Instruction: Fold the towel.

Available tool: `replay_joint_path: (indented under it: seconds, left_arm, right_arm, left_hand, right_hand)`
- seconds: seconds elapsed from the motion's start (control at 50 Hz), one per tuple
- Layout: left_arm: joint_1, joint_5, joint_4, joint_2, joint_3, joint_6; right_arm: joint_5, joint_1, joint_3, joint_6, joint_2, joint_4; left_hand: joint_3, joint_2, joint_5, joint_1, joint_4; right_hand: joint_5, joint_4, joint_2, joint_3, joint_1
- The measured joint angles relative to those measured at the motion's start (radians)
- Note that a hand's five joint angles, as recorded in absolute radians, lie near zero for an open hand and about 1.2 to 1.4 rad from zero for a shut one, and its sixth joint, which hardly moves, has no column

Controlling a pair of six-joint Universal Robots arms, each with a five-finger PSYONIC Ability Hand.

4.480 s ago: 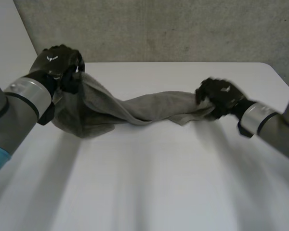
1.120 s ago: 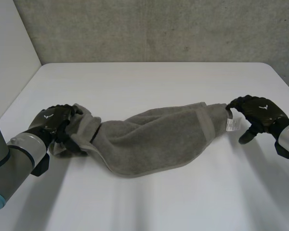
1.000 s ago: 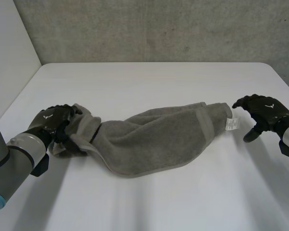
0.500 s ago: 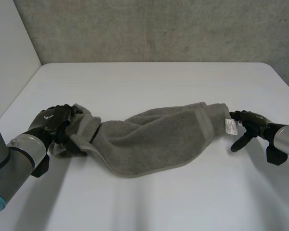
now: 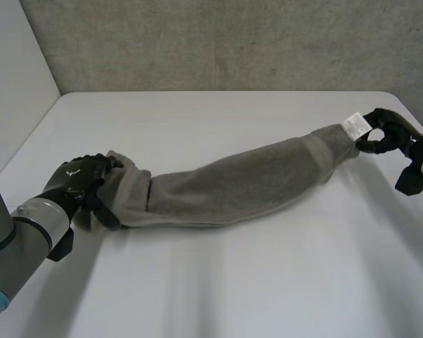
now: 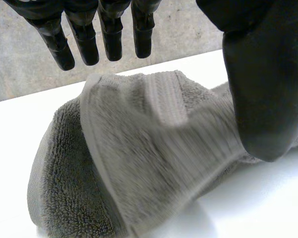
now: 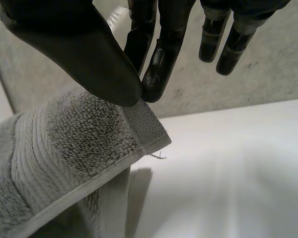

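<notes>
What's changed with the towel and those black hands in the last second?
The right hand, open and off the towel a second ago, has pinched its corner by the label and pulled it away to the right, stretching the towel out. The left hand stays open over the other end.

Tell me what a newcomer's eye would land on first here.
A grey terry towel lies stretched in a long roll across the white table. The left hand is open over its bunched end at the near left. The right hand pinches the far corner, beside a small white label, between thumb and a finger, holding it just off the table.
</notes>
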Motion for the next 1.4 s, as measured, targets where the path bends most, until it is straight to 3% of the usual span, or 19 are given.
replay_joint_path:
  seconds: [0.34, 0.5, 0.64, 0.74, 0.92, 1.12, 1.26, 1.4]
  left_arm:
    - [-0.009, 0.0, 0.001, -0.003, -0.006, 0.0]
    - [-0.009, 0.0, 0.001, -0.004, -0.006, 0.0]
    - [-0.008, 0.0, 0.001, -0.005, -0.006, 0.0]
    - [-0.008, 0.0, 0.006, -0.005, -0.006, 0.0]
    - [-0.008, 0.0, 0.016, -0.005, -0.007, 0.0]
    - [-0.009, 0.0, 0.016, -0.009, -0.008, 0.0]
    - [-0.009, 0.0, 0.016, -0.005, -0.01, 0.0]
    - [-0.01, 0.0, 0.016, -0.005, -0.012, 0.0]
  right_arm:
    - [0.059, 0.102, -0.068, -0.04, 0.039, -0.003]
    - [0.114, 0.196, -0.191, -0.04, 0.104, 0.002]
    - [0.193, 0.273, -0.34, -0.083, 0.237, 0.02]
    - [0.256, 0.291, -0.381, -0.208, 0.271, 0.059]
    - [0.294, 0.287, -0.193, -0.489, 0.113, 0.059]
    - [0.21, 0.297, 0.125, -0.72, -0.091, -0.045]
    - [0.191, 0.32, 0.258, -0.769, -0.152, -0.12]
    - [0.209, 0.368, 0.276, -0.76, -0.112, -0.25]
  left_hand:
    - [0.0, -0.002, 0.0, 0.0, 0.0]
    - [0.0, -0.002, 0.0, 0.0, 0.0]
    - [0.0, -0.002, 0.0, 0.0, 0.0]
    - [0.0, -0.004, -0.002, 0.0, 0.0]
    - [0.0, -0.005, -0.002, 0.0, 0.0]
    - [0.0, -0.005, -0.002, 0.0, 0.0]
    - [0.0, -0.005, -0.002, 0.0, 0.0]
    - [0.0, -0.005, -0.002, 0.0, 0.0]
  right_hand:
    - [0.0, 0.0, 0.001, 0.0, -0.001]
    - [-0.029, 0.0, -0.018, 0.0, -0.019]
    - [-0.676, 0.0, -0.646, 0.0, -0.645]
    - [-1.087, 0.0, -1.004, 0.0, -1.007]
    - [-1.091, 0.0, -1.052, 0.0, -1.068]
    - [-1.091, 0.0, -1.052, 0.0, -1.069]
    - [-1.091, 0.0, -1.052, 0.0, -1.069]
    - [-1.09, 0.0, -1.052, 0.0, -1.068]
